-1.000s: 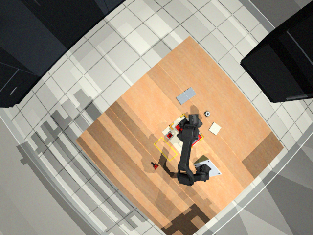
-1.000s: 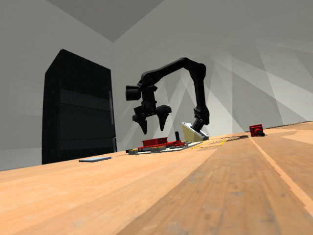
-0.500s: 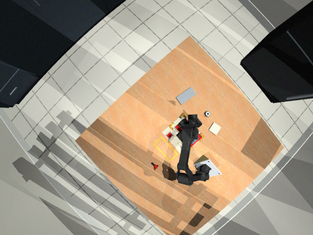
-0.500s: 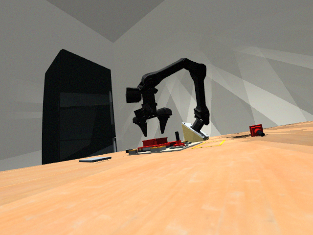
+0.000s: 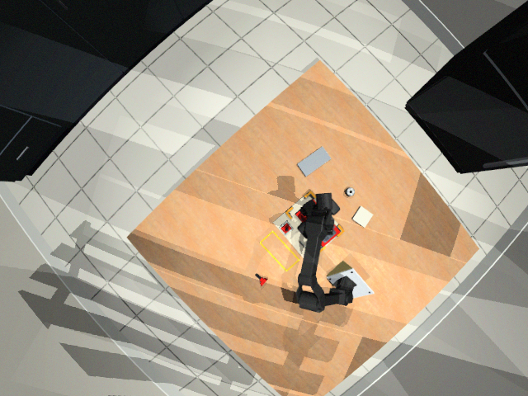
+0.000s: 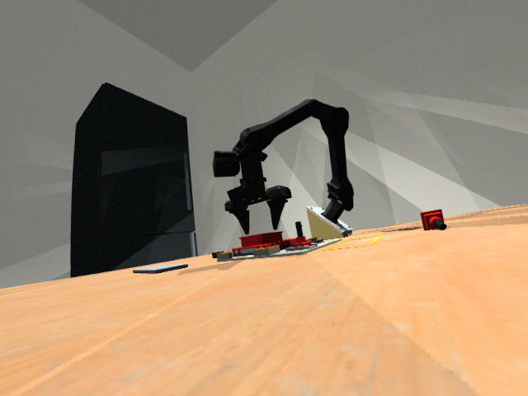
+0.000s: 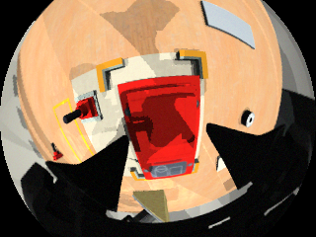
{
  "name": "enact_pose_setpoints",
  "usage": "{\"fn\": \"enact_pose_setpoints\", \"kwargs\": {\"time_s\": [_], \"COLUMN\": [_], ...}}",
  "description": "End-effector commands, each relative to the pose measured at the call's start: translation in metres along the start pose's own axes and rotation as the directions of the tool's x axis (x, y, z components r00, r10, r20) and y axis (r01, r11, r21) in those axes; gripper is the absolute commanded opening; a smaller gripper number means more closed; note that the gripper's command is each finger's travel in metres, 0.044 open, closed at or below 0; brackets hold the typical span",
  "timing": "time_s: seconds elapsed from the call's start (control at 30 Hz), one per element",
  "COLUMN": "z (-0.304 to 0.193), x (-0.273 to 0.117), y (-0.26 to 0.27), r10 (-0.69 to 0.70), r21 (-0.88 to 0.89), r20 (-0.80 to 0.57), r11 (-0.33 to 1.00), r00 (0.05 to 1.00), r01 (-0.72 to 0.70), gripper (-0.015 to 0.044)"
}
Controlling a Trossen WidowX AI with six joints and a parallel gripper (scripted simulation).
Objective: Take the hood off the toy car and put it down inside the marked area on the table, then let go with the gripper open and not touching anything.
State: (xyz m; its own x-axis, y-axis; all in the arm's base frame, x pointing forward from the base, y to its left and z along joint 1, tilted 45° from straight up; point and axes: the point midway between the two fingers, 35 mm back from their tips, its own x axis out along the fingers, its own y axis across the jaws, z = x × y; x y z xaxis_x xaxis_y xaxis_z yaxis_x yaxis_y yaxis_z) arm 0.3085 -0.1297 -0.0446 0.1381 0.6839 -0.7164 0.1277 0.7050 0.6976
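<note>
Lying towards the lower-left edge of the worktop (image 5: 230, 200) (image 6: 272, 332) (image 7: 49, 44) as seen from above, the small red-and-black piece (image 5: 261, 280) (image 6: 431, 219) (image 7: 56, 155) seems to have no part in this job. Further in from that edge, the yellow outline (image 5: 273, 256) (image 6: 374, 239) (image 7: 61, 103) sits beside the pale board (image 5: 277, 220) (image 6: 294, 252) (image 7: 111, 118), presumably so the hood has only a short trip. The toy car (image 5: 330, 237) (image 6: 238, 250) (image 7: 133, 88) lies on that board, between yellow corner brackets that probably keep it from sliding. Its hood appears to be the raised red part (image 6: 261, 239) (image 7: 188, 106), in place on the car and outside the outline (a guess, as its seam with the body is hard to make out). Above it hangs the gripper (image 5: 304, 219) (image 6: 261, 231) (image 7: 168, 133), spread wide and grasping nothing, its fingers apparently set to straddle the hood. From above, the arm covers much of the car, and the fingertips are hard to pick out. Towards the right corner, the white square (image 5: 362, 216) (image 7: 220, 163) is half hidden by a finger in the wrist view; the worktop's bottom corner is cut off in the top view.
</note>
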Motion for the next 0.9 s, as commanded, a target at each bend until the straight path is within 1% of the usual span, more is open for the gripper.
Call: {"fn": "enact_pose_setpoints", "kwargs": {"time_s": [0.0, 0.87], "z": [-0.002, -0.002], "x": [0.003, 0.015], "y": [0.001, 0.001], "r10": [0.007, 0.008], "r21": [0.009, 0.009], "r20": [-0.002, -0.002], "r11": [1.0, 1.0], "r00": [1.0, 1.0], "r01": [-0.007, -0.008], "gripper": [0.044, 0.044]}}
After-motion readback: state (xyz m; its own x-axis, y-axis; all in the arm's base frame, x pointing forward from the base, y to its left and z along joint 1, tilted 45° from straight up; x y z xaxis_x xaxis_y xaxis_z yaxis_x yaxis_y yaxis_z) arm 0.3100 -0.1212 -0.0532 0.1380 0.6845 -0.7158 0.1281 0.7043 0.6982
